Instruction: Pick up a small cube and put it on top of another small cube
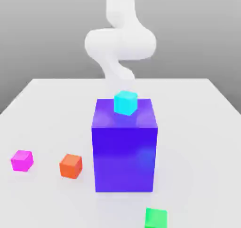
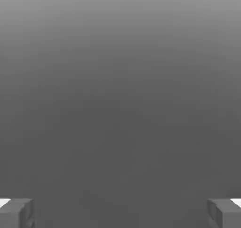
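Observation:
The small magenta-pink cube (image 1: 22, 160) sits on the white table (image 1: 197, 109) at the exterior view's left. An orange cube (image 1: 71, 166) of like size lies just to its right, and a green cube (image 1: 156, 218) rests near the table's front edge. A cyan cube (image 1: 125, 103) stands on top of the big blue-violet block (image 1: 124, 147). My white arm (image 1: 120, 43) rises behind that block. In the hand view my gripper (image 2: 120, 213) is open, its two grey fingertips (image 2: 16, 213) far apart with nothing between them, facing a plain grey background.
The tall blue-violet block stands in the middle of the table, between the arm and the small cubes in front. Bare table lies to both sides of it, wider on the exterior view's right.

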